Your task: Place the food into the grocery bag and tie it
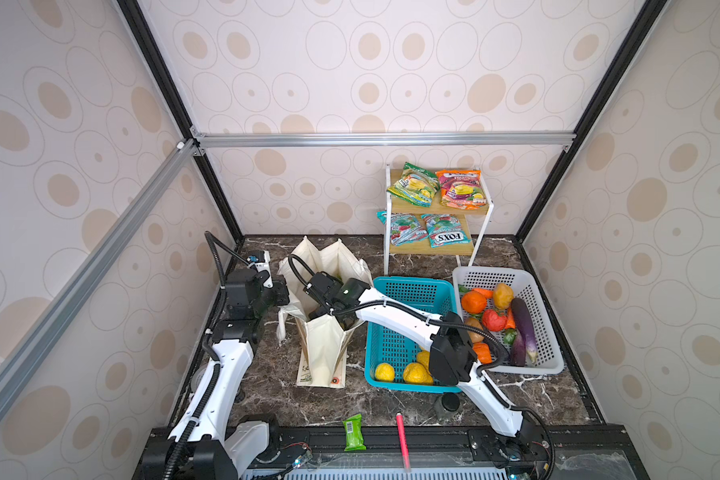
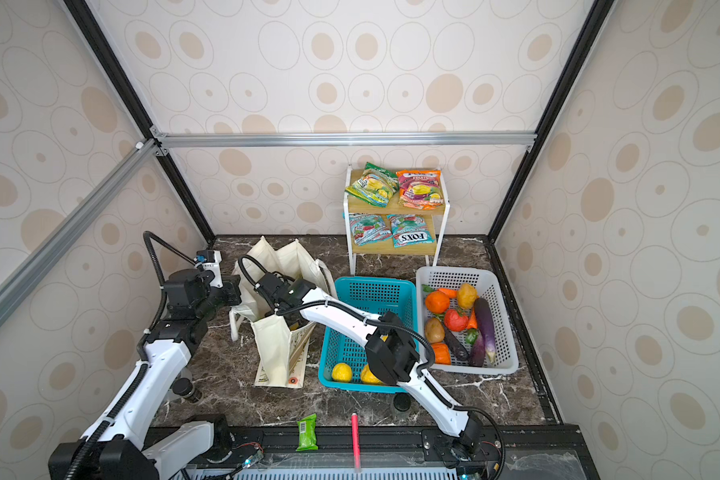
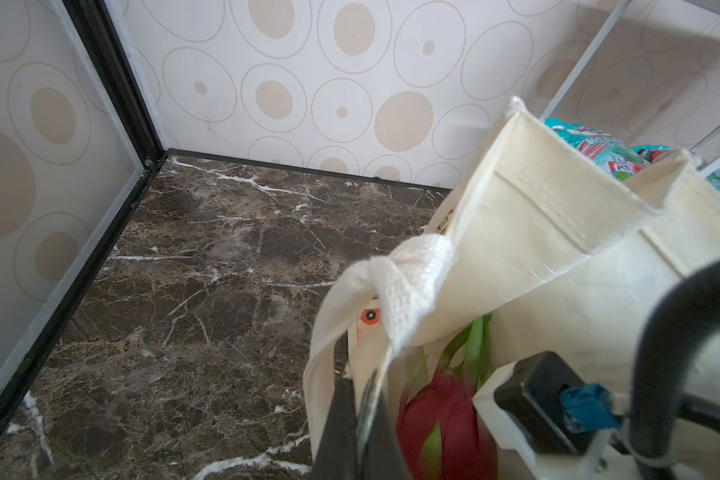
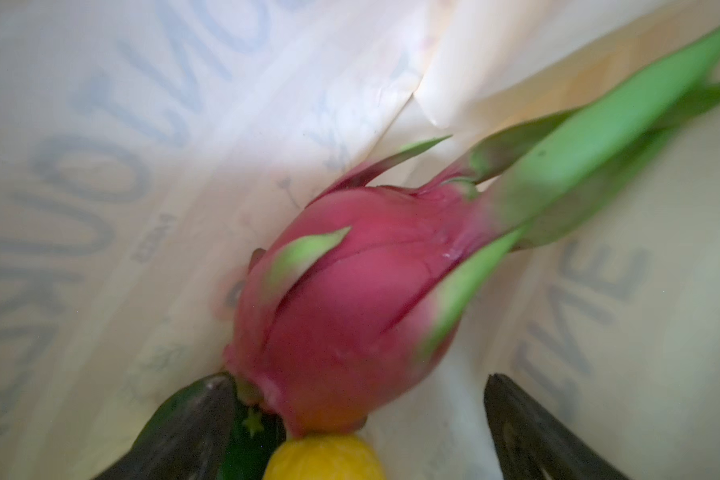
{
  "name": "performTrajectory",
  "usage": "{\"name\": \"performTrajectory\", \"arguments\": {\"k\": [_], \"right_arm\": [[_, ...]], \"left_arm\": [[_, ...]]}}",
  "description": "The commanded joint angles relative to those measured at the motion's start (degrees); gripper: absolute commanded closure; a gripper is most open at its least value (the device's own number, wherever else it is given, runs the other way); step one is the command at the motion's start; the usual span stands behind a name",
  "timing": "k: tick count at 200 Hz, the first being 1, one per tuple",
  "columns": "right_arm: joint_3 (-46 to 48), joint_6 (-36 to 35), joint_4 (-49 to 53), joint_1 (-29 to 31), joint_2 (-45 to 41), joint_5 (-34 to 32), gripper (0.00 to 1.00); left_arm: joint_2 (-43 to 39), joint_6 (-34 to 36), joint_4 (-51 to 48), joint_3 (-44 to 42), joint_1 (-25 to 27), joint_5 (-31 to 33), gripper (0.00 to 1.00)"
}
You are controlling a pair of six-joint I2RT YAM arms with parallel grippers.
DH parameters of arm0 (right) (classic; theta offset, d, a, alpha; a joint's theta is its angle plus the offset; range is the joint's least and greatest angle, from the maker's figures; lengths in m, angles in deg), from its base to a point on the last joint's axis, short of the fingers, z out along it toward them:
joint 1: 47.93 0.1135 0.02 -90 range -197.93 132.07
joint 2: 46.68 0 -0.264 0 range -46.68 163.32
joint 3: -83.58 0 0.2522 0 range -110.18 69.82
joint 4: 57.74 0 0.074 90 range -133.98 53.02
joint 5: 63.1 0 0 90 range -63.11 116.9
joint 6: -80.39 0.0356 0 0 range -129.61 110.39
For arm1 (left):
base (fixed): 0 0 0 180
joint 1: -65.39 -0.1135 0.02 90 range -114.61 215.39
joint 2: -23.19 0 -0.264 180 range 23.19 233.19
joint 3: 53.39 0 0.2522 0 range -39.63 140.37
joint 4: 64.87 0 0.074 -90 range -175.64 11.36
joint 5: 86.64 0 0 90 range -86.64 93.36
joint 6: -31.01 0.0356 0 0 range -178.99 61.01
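Standing on the dark marble worktop (image 1: 267, 399), the cream grocery bag (image 1: 325, 353) was upright with its mouth open. A white shelf (image 1: 387, 232) stood at the back wall. The blue basket (image 1: 412, 291) sat just beside the bag, and the white basket (image 1: 495, 278) sat next to the blue one.

The right arm reached across the blue basket and down into the bag. In the right wrist view, the right end effector (image 4: 358, 378) was inside the bag with its fingers (image 4: 184, 428) spread wide and nothing held between them. The left end effector (image 3: 360, 415) was pressed together on the rim of the bag, next to a white strap handle (image 3: 408, 282).

The pink dragon fruit (image 4: 341, 299) lay inside the bag, leaning on the cloth wall. It looked blurry. The purple eggplant (image 1: 523, 324) lay in the white basket with other toy produce. The green Fox's packet (image 1: 414, 185) and the orange Fox's packet (image 1: 462, 189) lay side by side on the top of the shelf. A yellow lemon (image 4: 325, 457) sat in the bag under the dragon fruit, touching it, with a dark green fruit (image 4: 246, 449) just beside it. More yellow lemons (image 1: 384, 372) lay in the blue basket.
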Motion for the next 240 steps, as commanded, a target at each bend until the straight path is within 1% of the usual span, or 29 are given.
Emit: {"name": "performTrajectory", "arguments": {"k": [1, 45, 99, 109, 122, 137, 152, 163, 169, 189, 193, 204, 220, 226, 231, 240], "right_arm": [[2.1, -0.8, -0.6, 0.4, -7.8, -1.2, 0.02], [8.4, -1.4, -5.3, 0.7, -18.0, -4.5, 0.0], [22.4, -2.4, -13.4, 0.4, -32.5, -14.4, 0.0], [24.0, -2.6, -13.6, 0.1, -33.9, -15.8, 0.01], [25.6, -2.2, -12.8, -0.8, -34.6, -16.2, 0.04], [26.5, -0.5, -10.7, -2.0, -34.3, -15.5, 0.07], [27.8, 1.2, -9.9, -3.1, -33.9, -13.5, 0.1], [29.0, 1.9, -10.5, -3.4, -33.7, -10.7, 0.15], [29.5, 2.1, -11.0, -3.5, -33.4, -9.4, 0.2], [29.7, 2.6, -11.6, -3.5, -32.0, -5.1, 0.52], [29.4, 2.7, -11.6, -3.6, -31.7, -4.4, 0.56], [28.8, 2.9, -11.7, -3.5, -30.9, -3.0, 0.63], [27.8, 2.6, -12.0, -3.5, -29.9, -1.4, 0.88], [27.2, 2.6, -11.9, -3.5, -29.5, -1.1, 0.93], [26.5, 2.6, -11.8, -3.5, -29.2, -0.8, 1.0], [24.9, 2.7, -11.5, -3.5, -28.1, -0.1, 1.0]], "left_arm": [[-0.9, -0.2, -1.7, -0.5, 0.0, -0.9, 1.0], [-0.8, -0.2, -1.6, -0.6, -0.1, -0.8, 1.0], [-0.9, -0.3, -1.7, -0.6, -0.1, -0.6, 1.0], [-0.9, -0.2, -1.6, -0.6, 0.0, -0.6, 1.0], [-0.8, -0.3, -1.7, -0.5, 0.0, -0.7, 1.0], [-0.9, -0.3, -1.7, -0.6, 0.0, -0.6, 1.0], [-0.9, -0.3, -1.7, -0.6, 0.0, -0.6, 1.0], [-1.0, -0.3, -1.6, -0.6, 0.0, -0.6, 1.0], [-0.8, -0.3, -1.7, -0.6, 0.0, -0.5, 1.0], [-0.7, -0.2, -1.7, -0.6, 0.0, -0.3, 1.0], [-0.7, -0.2, -1.7, -0.7, 0.0, -0.3, 1.0], [-0.7, -0.2, -1.7, -0.6, 0.0, -0.2, 1.0], [-0.6, -0.3, -1.2, -0.4, 0.0, -0.5, 1.0], [-0.4, -0.9, -1.0, -0.1, 0.0, -0.8, 1.0], [-0.4, -1.5, -1.0, 0.4, 0.0, -1.3, 1.0], [-0.1, -2.8, -0.9, 1.8, 0.0, -3.1, 1.0]]}}
